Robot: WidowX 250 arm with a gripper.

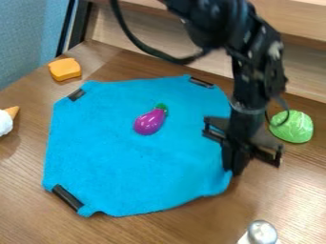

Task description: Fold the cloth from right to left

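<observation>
A: Cloth [108, 157] spread flat, left of end effector [236, 170]. Grip state?
B: Closed on the cloth. Weak purchase might let the edge slip.
A: Other risk?
B: Toy eggplant [149, 122], left of end effector, might roll or bunch the fold.

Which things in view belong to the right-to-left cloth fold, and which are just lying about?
Part of the job:
- blue cloth, spread out
- gripper, at the cloth's right edge

Just lying about:
- purple toy eggplant, on the cloth
- orange block
- toy ice cream cone
- green toy cabbage
- silver-topped container
</observation>
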